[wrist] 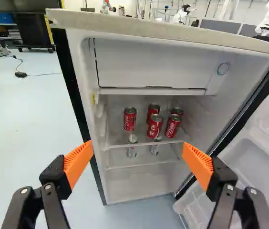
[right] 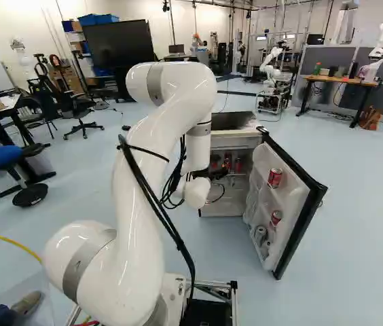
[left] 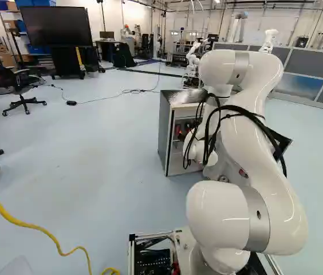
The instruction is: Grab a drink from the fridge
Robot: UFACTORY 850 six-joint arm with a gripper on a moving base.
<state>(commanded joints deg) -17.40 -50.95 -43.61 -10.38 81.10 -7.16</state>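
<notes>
Arm: white jointed robot arm (right: 144, 197); reaches ahead of the base, wrist at the fridge's open front.
Fridge: small white-lined fridge with dark outer sides and a pale flat top (wrist: 211, 114); open; white freezer panel (wrist: 151, 64) closed across the upper part.
Door: black-edged door with white moulded inner racks (right: 293, 207); swung wide, out of the way of the front; red and silver cans (right: 275, 178) in its racks.
Upper shelf: thin pale shelf (wrist: 144, 143); bears five red metal drink cans with dark tops (wrist: 129, 119); one stands apart at the side away from the door, the rest bunched nearer the door.
Lower shelf: pale shelf beneath (wrist: 141, 165); two silver-and-white cans (wrist: 132, 147) visible above it.
Jaws: spread wide, released, orange ribbed pads (wrist: 78, 162) facing each other with no can between them.
Cans v. jaws: red cans ahead of the jaws, deeper inside, roughly in line with the gap; none touched.
Progress: access done; left are advance, choice of can, closing, lifting, withdrawal; the lone can looks the easier pick, since the bunched ones could be knocked.
</notes>
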